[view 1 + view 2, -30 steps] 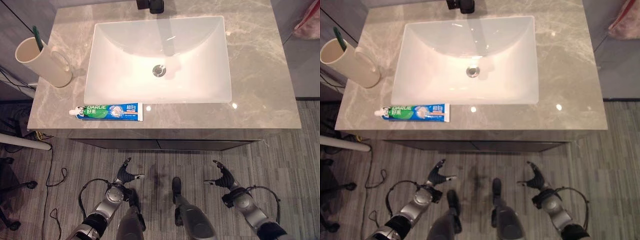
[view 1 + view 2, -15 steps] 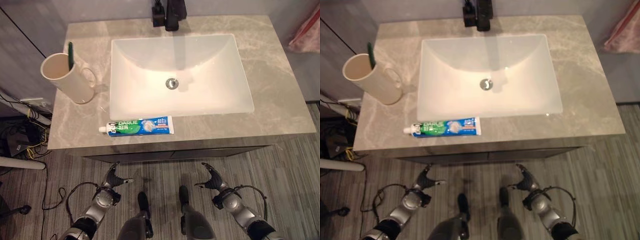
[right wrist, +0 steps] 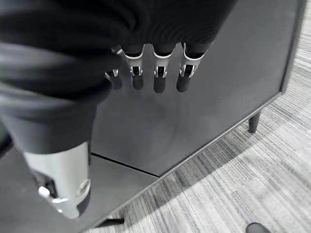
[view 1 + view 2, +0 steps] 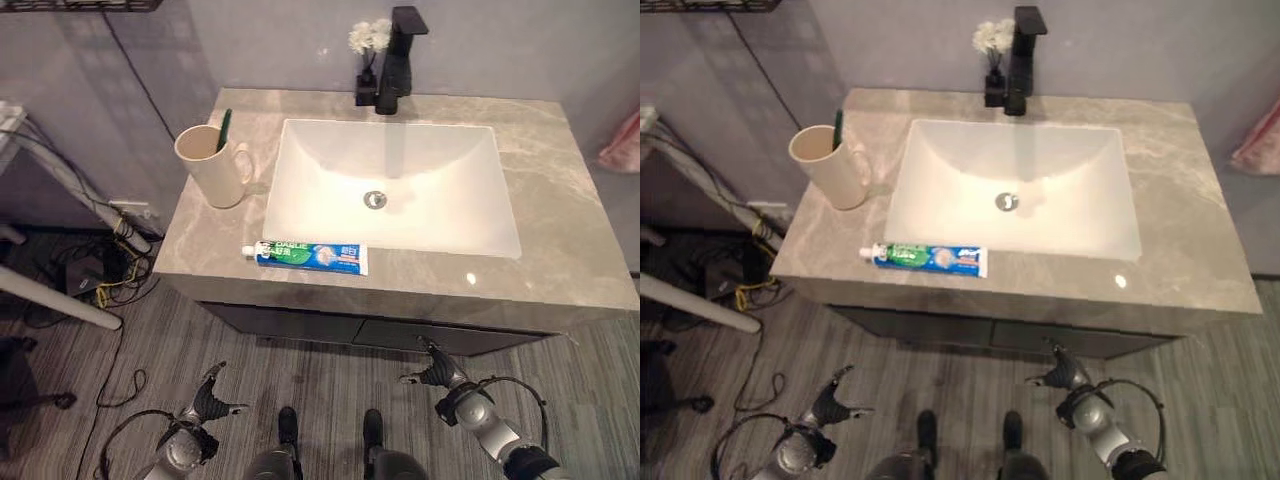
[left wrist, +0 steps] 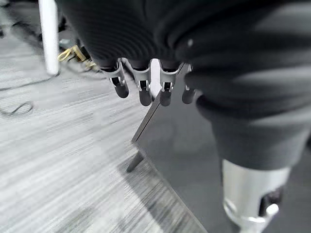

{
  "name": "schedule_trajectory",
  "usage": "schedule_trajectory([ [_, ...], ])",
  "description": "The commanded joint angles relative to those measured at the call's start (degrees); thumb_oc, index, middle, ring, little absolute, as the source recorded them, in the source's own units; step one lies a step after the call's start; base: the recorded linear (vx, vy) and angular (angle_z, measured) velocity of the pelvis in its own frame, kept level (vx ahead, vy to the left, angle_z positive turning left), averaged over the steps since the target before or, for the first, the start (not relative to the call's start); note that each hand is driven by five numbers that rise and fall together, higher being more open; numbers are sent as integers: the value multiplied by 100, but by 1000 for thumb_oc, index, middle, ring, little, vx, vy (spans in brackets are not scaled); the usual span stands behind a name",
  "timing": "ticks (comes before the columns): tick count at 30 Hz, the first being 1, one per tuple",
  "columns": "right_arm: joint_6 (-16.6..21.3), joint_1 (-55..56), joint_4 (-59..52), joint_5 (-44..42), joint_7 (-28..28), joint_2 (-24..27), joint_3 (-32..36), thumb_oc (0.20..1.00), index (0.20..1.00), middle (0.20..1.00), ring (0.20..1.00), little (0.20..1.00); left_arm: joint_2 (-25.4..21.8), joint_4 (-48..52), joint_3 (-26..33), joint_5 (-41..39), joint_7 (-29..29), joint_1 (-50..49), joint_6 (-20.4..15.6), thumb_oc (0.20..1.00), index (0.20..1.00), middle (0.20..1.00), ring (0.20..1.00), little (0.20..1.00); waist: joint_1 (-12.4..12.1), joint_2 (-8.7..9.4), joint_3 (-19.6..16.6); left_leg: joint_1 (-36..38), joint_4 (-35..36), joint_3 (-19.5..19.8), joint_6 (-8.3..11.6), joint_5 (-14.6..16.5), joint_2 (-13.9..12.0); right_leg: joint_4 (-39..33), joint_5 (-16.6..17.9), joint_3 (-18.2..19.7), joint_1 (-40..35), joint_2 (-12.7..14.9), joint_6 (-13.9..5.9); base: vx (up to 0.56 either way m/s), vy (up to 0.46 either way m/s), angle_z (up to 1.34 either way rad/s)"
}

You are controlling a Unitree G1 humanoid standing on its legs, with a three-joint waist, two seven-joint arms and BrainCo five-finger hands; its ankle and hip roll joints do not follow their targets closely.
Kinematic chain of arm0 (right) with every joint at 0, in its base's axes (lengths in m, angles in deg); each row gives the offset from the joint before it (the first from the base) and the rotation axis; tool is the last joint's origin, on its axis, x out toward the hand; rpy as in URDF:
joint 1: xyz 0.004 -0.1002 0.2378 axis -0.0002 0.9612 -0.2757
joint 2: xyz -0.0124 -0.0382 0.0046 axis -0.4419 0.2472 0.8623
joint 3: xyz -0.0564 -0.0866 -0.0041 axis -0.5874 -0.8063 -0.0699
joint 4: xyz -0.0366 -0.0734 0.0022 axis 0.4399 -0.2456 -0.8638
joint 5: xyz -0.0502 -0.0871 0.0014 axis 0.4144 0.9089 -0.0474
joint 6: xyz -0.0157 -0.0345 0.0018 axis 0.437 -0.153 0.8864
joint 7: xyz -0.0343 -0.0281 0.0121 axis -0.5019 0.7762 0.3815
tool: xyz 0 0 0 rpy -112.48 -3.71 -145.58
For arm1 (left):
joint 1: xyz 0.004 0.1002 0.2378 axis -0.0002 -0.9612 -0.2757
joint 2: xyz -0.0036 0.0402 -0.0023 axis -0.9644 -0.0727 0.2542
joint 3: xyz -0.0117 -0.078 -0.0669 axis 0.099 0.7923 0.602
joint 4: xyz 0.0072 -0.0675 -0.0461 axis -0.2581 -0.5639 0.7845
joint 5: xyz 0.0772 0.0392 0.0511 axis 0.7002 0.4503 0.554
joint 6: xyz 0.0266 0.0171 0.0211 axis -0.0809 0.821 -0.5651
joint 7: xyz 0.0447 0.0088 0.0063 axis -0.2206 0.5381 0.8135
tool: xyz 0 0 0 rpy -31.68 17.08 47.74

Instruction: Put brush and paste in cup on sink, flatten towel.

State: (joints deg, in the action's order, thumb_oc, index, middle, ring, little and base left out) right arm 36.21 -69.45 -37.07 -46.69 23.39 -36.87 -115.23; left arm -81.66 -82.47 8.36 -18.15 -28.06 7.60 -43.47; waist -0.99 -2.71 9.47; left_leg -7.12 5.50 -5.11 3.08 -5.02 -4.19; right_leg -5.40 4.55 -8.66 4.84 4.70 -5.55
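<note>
Green brush (image 4: 222, 130) in cup (image 4: 212, 168)

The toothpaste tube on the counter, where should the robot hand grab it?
Pinch the toothpaste tube across its middle, coming down from above. It lies flat along the counter front edge, cap toward the cup, so its long sides are free.

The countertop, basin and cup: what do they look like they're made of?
Countertop: probably polished stone or a marble look-alike, grey with pale veins. Basin: glossy white, likely ceramic, reflecting the tap. Cup: matte cream, plastic or ceramic; I cannot tell which.
</note>
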Motion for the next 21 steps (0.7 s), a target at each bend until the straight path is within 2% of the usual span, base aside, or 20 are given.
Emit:
schedule_trajectory([
  [1, 325, -155, 10, -260, -93, 145, -18, 1000, 1000, 1000, 1000, 1000, -766, 554, 266, -62, -132, 77, -509, 1000, 1000, 1000, 1000, 1000, -124, 201, 88, 14, -50, 110, 396, -139, -272, 40, 73, -79, -59, 643, -532, -4, -37, 19],
  [4, 377, -152, 64, -271, -145, 177, -66, 1000, 1000, 1000, 1000, 1000, -1130, 1102, 470, -102, -134, -190, -636, 1000, 1000, 1000, 1000, 1000, -168, 150, 59, -4, -50, 151, 419, -147, -275, 40, 71, -137, -70, 674, -552, 4, -11, 13],
  [10, 348, -201, 290, -135, -162, 161, -164, 1000, 1000, 1000, 1000, 1000, -1877, 2637, 1301, -599, -14, -768, -920, 1000, 1000, 1000, 1000, 1000, -305, 21, -10, 19, -50, 128, 438, -152, -270, 40, 95, -167, -82, 732, -594, 10, -3, 12],
  [14, 298, -88, 227, -61, -159, 157, -86, 1000, 1000, 1000, 1000, 1000, -2163, 3215, 1549, -832, -64, -711, -1005, 1000, 1000, 1000, 1000, 1000, -231, -38, -59, 76, -50, 18, 441, -101, -258, 40, 141, -44, -20, 757, -618, 13, 23, -3],
  [16, 237, 27, 144, 31, -162, 143, -63, 1000, 1000, 1000, 1000, 1000, -2351, 3600, 1687, -1256, -270, -522, -1070, 1000, 1000, 1000, 1000, 1000, -116, -84, -122, 134, -50, -98, 432, -45, -247, 40, 197, 99, 57, 790, -637, 19, 67, -20],
  [21, 160, 89, 59, 160, -198, 150, -9, 1000, 1000, 1000, 1000, 1000, -2353, 3681, 1605, -2033, -746, -78, -1103, 1000, 1000, 1000, 1000, 1000, 14, -104, -178, 186, -50, -272, 414, 33, -243, 40, 263, 308, 184, 809, -673, 12, 55, -26],
])
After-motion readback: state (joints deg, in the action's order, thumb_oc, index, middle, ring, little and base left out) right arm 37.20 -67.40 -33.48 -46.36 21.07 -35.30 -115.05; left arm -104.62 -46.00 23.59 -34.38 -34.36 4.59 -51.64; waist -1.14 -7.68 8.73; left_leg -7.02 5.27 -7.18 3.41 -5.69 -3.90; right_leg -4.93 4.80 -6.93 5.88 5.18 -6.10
